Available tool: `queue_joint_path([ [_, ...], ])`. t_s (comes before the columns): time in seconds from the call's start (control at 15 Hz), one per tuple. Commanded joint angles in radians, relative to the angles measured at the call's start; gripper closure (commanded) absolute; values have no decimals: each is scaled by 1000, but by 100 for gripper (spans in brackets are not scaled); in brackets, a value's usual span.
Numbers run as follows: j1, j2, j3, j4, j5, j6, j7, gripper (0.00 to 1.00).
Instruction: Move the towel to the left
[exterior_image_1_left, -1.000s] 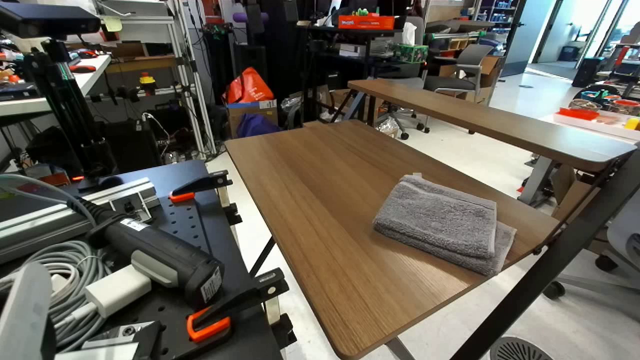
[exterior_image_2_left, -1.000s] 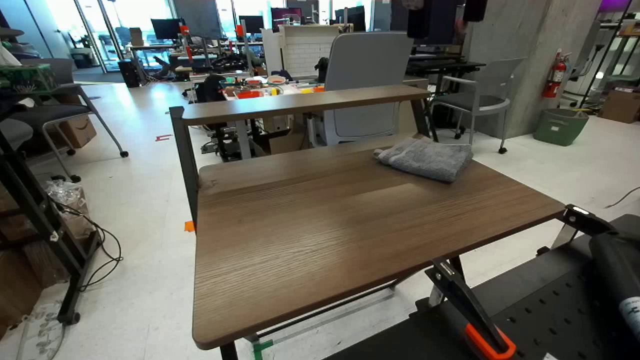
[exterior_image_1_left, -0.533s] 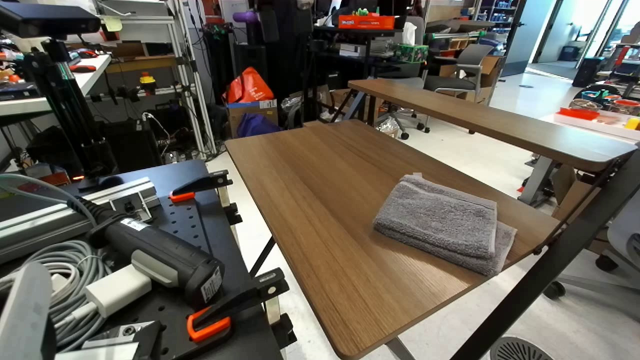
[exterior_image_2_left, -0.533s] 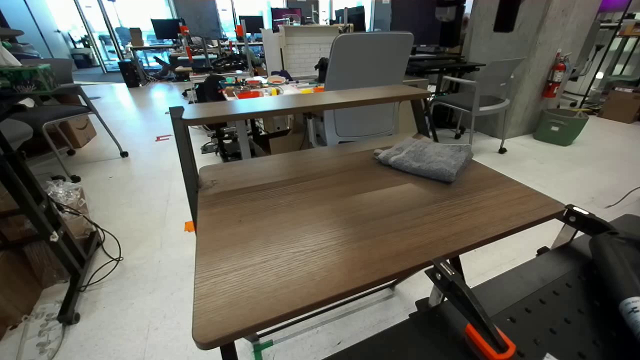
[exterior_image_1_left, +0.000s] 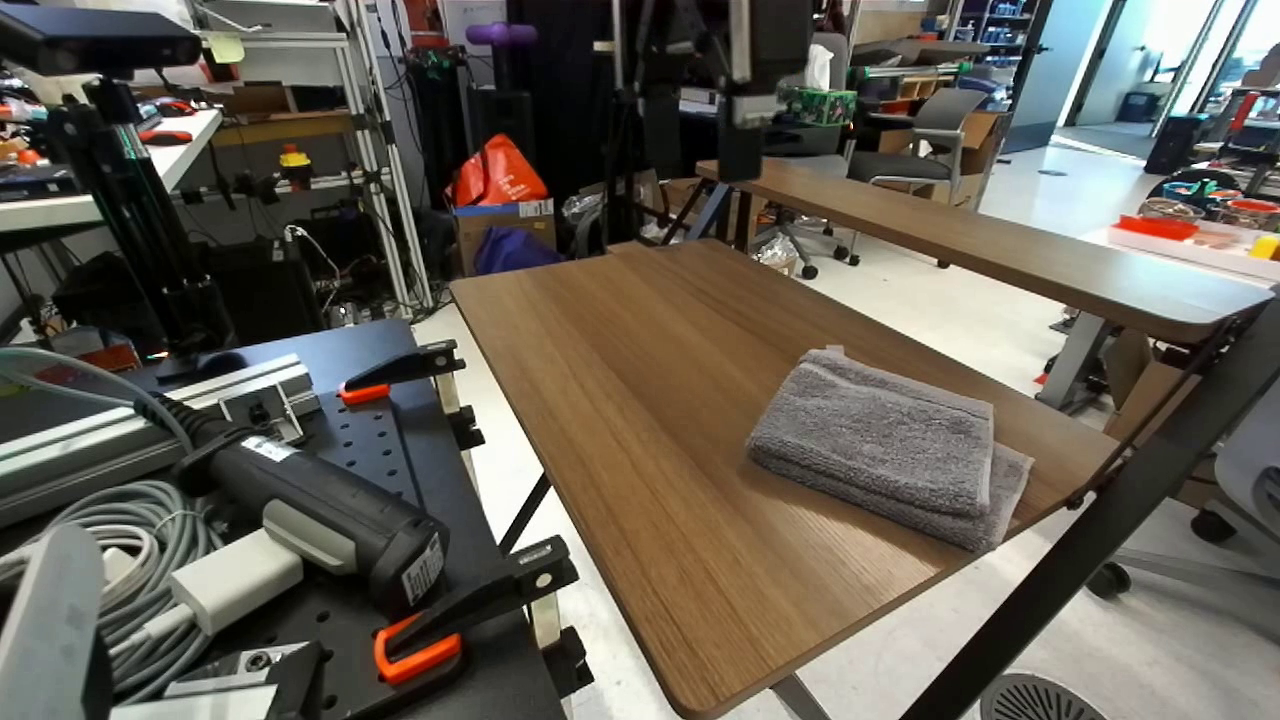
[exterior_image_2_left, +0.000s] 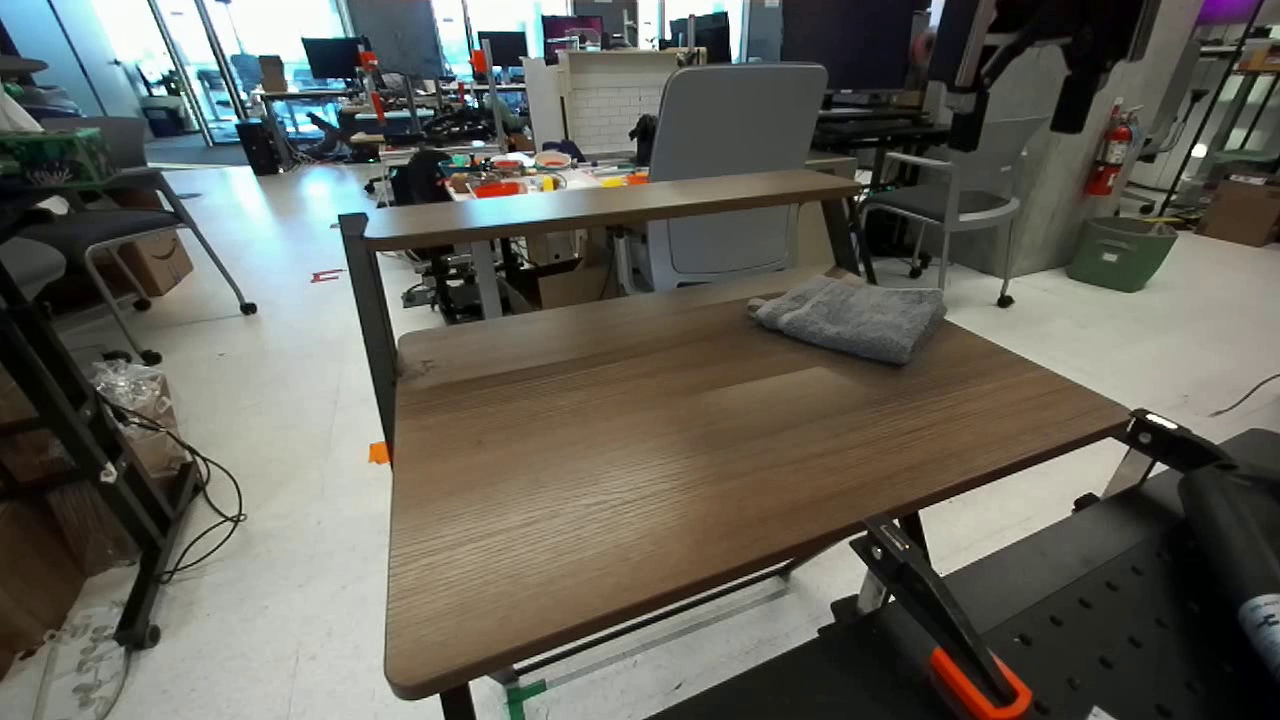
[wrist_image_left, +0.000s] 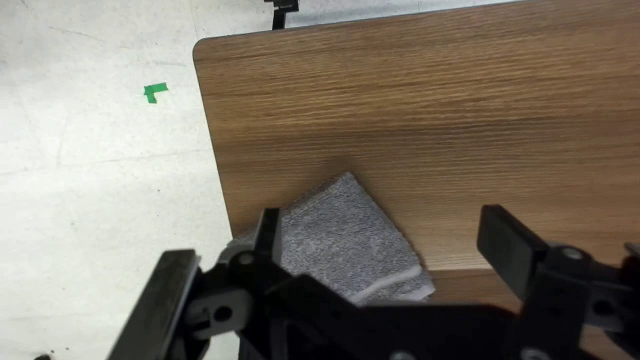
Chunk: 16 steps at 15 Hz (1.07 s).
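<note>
The thick grey folded cloth towel (exterior_image_1_left: 885, 445) lies near one end of the brown rectangular wooden bench (exterior_image_1_left: 640, 400), presumably so the remaining length gives room to move. The black two-fingered mechanical hand (wrist_image_left: 386, 234) is spread wide (holding nothing), probably to straddle the folds. The towel lies below it, well apart, off-centre beneath its gap in the wrist view.

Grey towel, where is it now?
In an exterior view, the grey towel lies on the right side of the brown tabletop, left of the black slanted post.
</note>
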Motion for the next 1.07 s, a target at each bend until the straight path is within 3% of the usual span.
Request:
queue_joint_path([
  [0.0, -24, 157, -45, 134, 61, 24, -33, 0],
  [0.47, -51, 440, -63, 397, 178, 1, -40, 0],
  [1.0, -41, 655, -58, 571, 200, 45, -8, 0],
])
